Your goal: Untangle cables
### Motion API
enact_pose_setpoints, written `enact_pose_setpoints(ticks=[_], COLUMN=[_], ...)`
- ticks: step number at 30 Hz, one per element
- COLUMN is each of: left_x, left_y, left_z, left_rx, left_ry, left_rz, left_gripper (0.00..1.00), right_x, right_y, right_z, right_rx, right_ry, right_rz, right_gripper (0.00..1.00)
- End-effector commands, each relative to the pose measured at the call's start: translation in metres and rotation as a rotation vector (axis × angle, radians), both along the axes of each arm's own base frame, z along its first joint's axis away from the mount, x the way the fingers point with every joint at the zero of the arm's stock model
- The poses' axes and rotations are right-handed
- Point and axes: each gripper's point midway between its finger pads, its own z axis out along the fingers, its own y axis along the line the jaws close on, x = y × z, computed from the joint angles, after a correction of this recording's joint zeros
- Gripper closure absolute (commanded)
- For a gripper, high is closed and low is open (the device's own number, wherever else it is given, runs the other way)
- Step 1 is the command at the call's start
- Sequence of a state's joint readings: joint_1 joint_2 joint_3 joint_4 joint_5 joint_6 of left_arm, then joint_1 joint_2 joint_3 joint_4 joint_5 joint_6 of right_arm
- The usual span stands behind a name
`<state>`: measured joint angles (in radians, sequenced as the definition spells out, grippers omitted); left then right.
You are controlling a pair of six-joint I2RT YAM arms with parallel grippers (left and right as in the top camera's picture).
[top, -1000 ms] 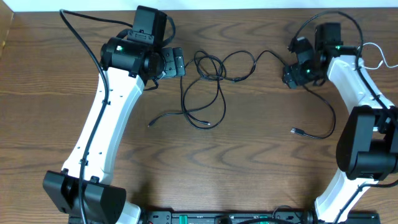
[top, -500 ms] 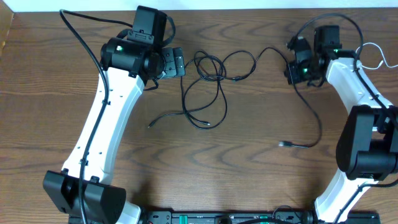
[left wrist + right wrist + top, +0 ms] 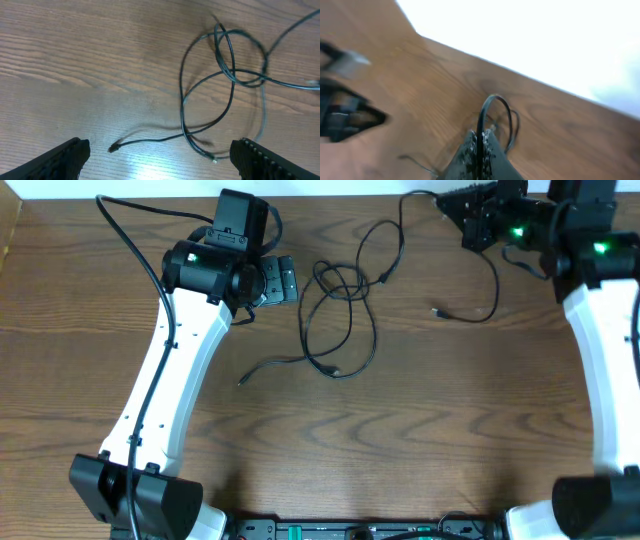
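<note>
A tangle of black cables (image 3: 335, 310) lies on the wooden desk (image 3: 450, 430), just right of the left hand (image 3: 285, 280) and near the desk's far edge. The overhead view shows several overlapping loops crossing one another at the top of the tangle, with longer strands running toward the near side. One strand ends in a small plug (image 3: 241, 381) out to the left of the loops, apart from them. The left wrist view shows the same crossing loops (image 3: 225, 75) and that plug (image 3: 112, 148) on the bare wood. In it the left hand (image 3: 161, 147) hangs above the desk with its two fingers (image 3: 65, 157) spread wide and nothing between them. The right hand (image 3: 462, 215) is at the far right corner of the desk, well apart from the tangle. The right wrist view is blurred, but it shows the right hand (image 3: 480, 150) clenched on one black cable (image 3: 490, 102), which arches up out of the closed fingertips. Seen from overhead, this black cable (image 3: 400, 230) runs left from the hand, then curves down into the tangle. Its other part drops from the hand and ends in a free plug (image 3: 437, 311) between the tangle and the right arm.
</note>
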<state>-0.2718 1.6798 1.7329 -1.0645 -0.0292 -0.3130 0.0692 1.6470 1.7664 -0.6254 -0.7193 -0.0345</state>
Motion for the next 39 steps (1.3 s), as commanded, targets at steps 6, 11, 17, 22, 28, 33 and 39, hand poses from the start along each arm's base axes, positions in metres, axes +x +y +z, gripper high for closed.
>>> enact_pose_setpoints(ticks=[6, 11, 17, 22, 28, 33, 39], left_x=[0.001, -0.01, -0.024, -0.01, 0.001, 0.003, 0.022], left_y=[-0.007, -0.051, -0.103, -0.121, -0.152, -0.164, -0.166], left_z=[0.0, -0.016, -0.033, -0.051, -0.049, -0.064, -0.086], left_rx=[-0.028, -0.185, -0.365, -0.357, -0.332, -0.215, -0.16], left_ry=[-0.003, 0.055, 0.018, -0.086, -0.231, -0.285, -0.298], left_rz=[-0.031, -0.289, -0.67, -0.724, -0.842, -0.991, -0.984], left_gripper=[0.05, 0.08, 0.16, 0.15, 0.14, 0.15, 0.15], right_x=[-0.039, -0.029, -0.027, -0.028, -0.027, -0.027, -0.028], right_y=[0.037, 0.025, 0.011, 0.006, 0.003, 0.004, 0.003], right_z=[0.048, 0.045, 0.041, 0.035, 0.034, 0.034, 0.033], right_rx=[0.111, 0.11, 0.129, 0.126, 0.126, 0.127, 0.126], right_ry=[-0.057, -0.033, 0.006, 0.041, 0.046, 0.046, 0.049], right_rz=[0.133, 0.062, 0.031, 0.016, 0.01, 0.01, 0.01], right_gripper=[0.99, 0.99, 0.99, 0.99, 0.99, 0.99, 0.99])
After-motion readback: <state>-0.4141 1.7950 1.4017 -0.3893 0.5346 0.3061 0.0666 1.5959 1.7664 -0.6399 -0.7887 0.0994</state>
